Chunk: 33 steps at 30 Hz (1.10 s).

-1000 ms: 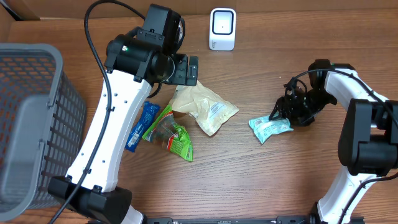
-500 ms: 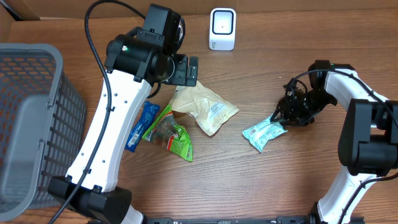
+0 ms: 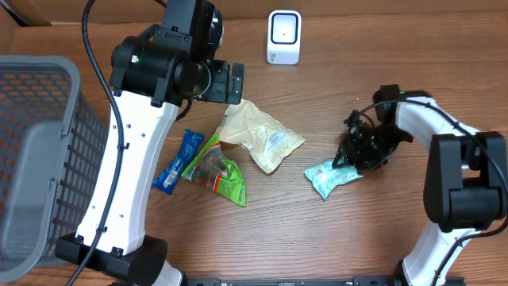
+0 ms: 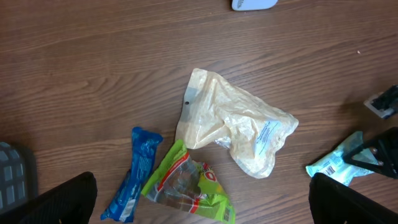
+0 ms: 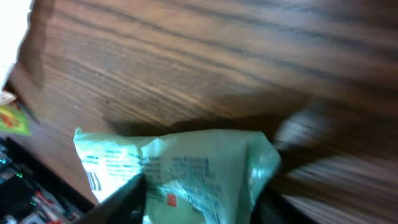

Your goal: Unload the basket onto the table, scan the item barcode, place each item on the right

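Mint-green packet [image 5: 199, 168], barcode [image 5: 93, 181] near left edge, wood table [image 5: 186, 56] behind, blurred

Basket [image 3: 40, 65] far left, scanner [image 3: 283, 37] at rear centre, bag [image 3: 262, 137] mid-table, packet [image 3: 332, 178] to its right.

The left arm [image 3: 135, 159] stands tall, its left gripper [image 3: 230, 83] held high, jaws wide apart. The right arm [image 3: 429, 119] folds low, right gripper [image 3: 352, 155] down, jaws half-closed.
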Tool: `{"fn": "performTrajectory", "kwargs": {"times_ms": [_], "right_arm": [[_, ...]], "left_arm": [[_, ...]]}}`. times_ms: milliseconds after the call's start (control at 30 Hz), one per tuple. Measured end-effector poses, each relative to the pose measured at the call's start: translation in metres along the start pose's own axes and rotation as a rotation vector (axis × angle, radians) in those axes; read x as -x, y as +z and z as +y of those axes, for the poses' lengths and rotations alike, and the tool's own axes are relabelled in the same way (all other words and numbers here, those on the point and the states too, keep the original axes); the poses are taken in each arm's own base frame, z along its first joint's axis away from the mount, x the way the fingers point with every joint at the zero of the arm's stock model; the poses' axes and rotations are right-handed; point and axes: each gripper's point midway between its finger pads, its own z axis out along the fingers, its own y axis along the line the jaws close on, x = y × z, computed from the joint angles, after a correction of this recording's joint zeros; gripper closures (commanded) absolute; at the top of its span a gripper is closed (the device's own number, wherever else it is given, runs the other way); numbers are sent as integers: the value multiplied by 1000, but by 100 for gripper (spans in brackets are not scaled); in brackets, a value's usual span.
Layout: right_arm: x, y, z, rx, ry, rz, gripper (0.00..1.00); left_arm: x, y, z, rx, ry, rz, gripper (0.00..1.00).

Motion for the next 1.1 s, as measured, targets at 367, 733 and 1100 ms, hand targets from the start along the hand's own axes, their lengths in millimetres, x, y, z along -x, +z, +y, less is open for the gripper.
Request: {"fn": "performTrajectory", "kwargs": {"times_ms": [367, 733, 1100], "right_arm": [[-1, 0, 1, -30, 136, 6, 96], [89, -83, 48, 20, -53, -354, 96], [57, -220, 161, 189, -392, -752, 96]], "left_arm": [[1, 0, 1, 4, 3, -3, 0], [12, -2, 31, 144, -17, -51, 0], [10, -3, 112, 81, -281, -36, 0]]}}
